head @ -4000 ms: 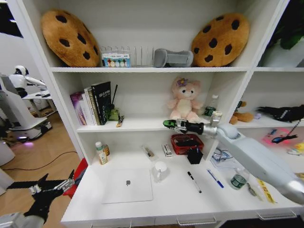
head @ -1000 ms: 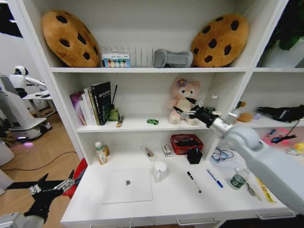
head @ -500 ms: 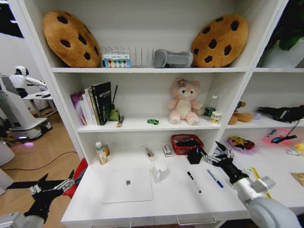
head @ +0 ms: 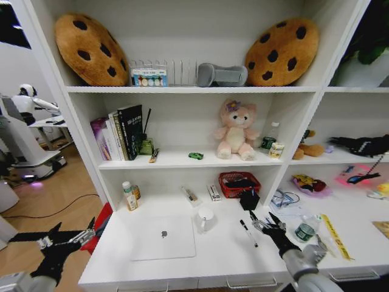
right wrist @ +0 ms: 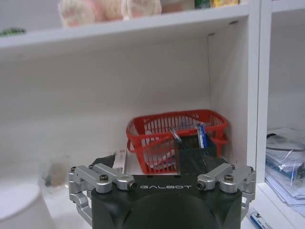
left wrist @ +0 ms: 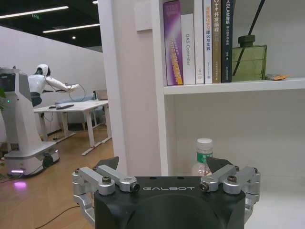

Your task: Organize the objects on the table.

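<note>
My right gripper (head: 263, 222) hovers open well above the white table (head: 219, 258), right of the black pen (head: 248, 233). A small clear bottle with a green label (head: 304, 232) stands a little to its right. The silver laptop (head: 163, 237) lies shut at the table's left middle. On the shelf above sits the tiny green toy car (head: 196, 156). In the right wrist view the right gripper (right wrist: 158, 164) holds nothing, and a blue pen (right wrist: 259, 220) lies beside it. My left gripper (head: 67, 238) is parked off the table's left end, and the left wrist view shows the left gripper (left wrist: 162, 164) open.
A white mug (head: 205, 217) stands right of the laptop. A red wire basket (head: 239, 182) and a black holder (head: 248, 199) sit at the back. A small bottle (head: 129, 196) is at the back left. Papers and a yellow strip (head: 334, 236) lie to the right.
The right gripper let go of the green car on the shelf, drew back, then came partway down above the table by the pens. The left arm has not moved.
</note>
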{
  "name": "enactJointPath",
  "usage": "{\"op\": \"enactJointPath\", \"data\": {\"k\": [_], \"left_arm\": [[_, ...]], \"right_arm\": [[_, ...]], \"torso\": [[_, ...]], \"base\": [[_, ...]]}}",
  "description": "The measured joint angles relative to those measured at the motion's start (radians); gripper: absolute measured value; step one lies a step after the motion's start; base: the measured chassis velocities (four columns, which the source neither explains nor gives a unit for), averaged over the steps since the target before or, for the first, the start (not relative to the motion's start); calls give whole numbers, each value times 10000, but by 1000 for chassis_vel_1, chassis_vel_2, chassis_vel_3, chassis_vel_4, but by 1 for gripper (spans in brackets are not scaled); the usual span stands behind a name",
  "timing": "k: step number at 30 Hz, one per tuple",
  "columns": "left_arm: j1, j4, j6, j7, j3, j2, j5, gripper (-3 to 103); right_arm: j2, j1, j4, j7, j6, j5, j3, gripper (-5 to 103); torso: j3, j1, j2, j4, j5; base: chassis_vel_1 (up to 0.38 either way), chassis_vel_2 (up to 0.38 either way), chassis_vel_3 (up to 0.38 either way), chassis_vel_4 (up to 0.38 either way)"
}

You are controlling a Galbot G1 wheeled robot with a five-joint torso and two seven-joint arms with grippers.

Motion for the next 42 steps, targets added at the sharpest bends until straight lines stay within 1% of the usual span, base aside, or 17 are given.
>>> {"op": "enactJointPath", "data": {"k": [1, 2, 3, 5, 6, 9, 11, 12, 14, 18, 26, 27, 29, 30, 39, 42], "left_arm": [[0, 0, 0, -1, 0, 1, 0, 100], [0, 0, 0, -1, 0, 1, 0, 100], [0, 0, 0, -1, 0, 1, 0, 100], [0, 0, 0, -1, 0, 0, 0, 100], [0, 0, 0, -1, 0, 0, 0, 100], [0, 0, 0, -1, 0, 0, 0, 100], [0, 0, 0, -1, 0, 1, 0, 100], [0, 0, 0, -1, 0, 1, 0, 100], [0, 0, 0, -1, 0, 0, 0, 100], [0, 0, 0, -1, 0, 1, 0, 100], [0, 0, 0, -1, 0, 1, 0, 100], [0, 0, 0, -1, 0, 1, 0, 100], [0, 0, 0, -1, 0, 0, 0, 100], [0, 0, 0, -1, 0, 0, 0, 100], [0, 0, 0, -1, 0, 1, 0, 100], [0, 0, 0, -1, 0, 1, 0, 100]], "right_arm": [[-402, 367, -481, 42, -214, -256, -277, 100], [-402, 367, -481, 42, -214, -256, -277, 100], [-546, 501, -678, 42, -298, -359, -391, 100], [-1002, 883, -1248, 36, -634, -513, -900, 100], [-1002, 883, -1248, 36, -634, -513, -900, 100], [-1429, 1472, -1817, -50, -820, -602, -1673, 100], [-1468, 1569, -1886, -50, -853, -589, -1793, 100], [-1543, 1892, -2116, -44, -948, -524, -2138, 100], [-1581, 2211, -2346, -7, -1052, -431, -2447, 100], [-1536, 2393, -2487, 112, -1182, -179, -2699, 100], [-1304, 2271, -2539, 121, -1154, -87, -2765, 100], [-1251, 2241, -2557, 117, -1139, -88, -2783, 102], [-1225, 2233, -2573, 113, -1127, -98, -2789, 102], [-1176, 2229, -2638, 88, -1085, -151, -2802, 99], [-1266, 2370, -2995, -87, -955, -262, -2899, 90], [-1295, 2428, -3168, -151, -843, -376, -3003, 92]], "torso": [[1, 0, -1, -2, 4], [1, 0, -1, -2, 4], [1, 0, -1, 0, 3], [1, 1, -2, -7, 4], [1, 1, -2, -7, 4], [1, 0, -1, -6, 2], [1, 0, -1, -6, 2], [1, 0, -1, -4, 3], [1, 0, -1, -2, 2], [1, 1, -1, -4, 2], [0, 0, 0, -6, 1], [0, 0, 0, -6, 1], [-1, 0, 0, -6, 1], [-1, 0, -1, -5, 1], [-1, -2, 0, -4, 1], [0, -2, 0, -5, 2]], "base": [[0, 0, 0, 0], [0, 0, 0, 0], [0, 0, 0, 0], [0, 0, 0, 0], [0, 0, 0, 0], [0, 0, 0, 0], [0, 0, 0, 0], [0, 0, 0, 0], [0, 0, 0, 0], [0, 0, 0, 0], [0, 0, 0, 0], [0, 0, 0, 0], [0, 0, 0, 0], [0, 0, 0, 0], [0, 0, 0, 0], [0, 0, 0, 0]]}}
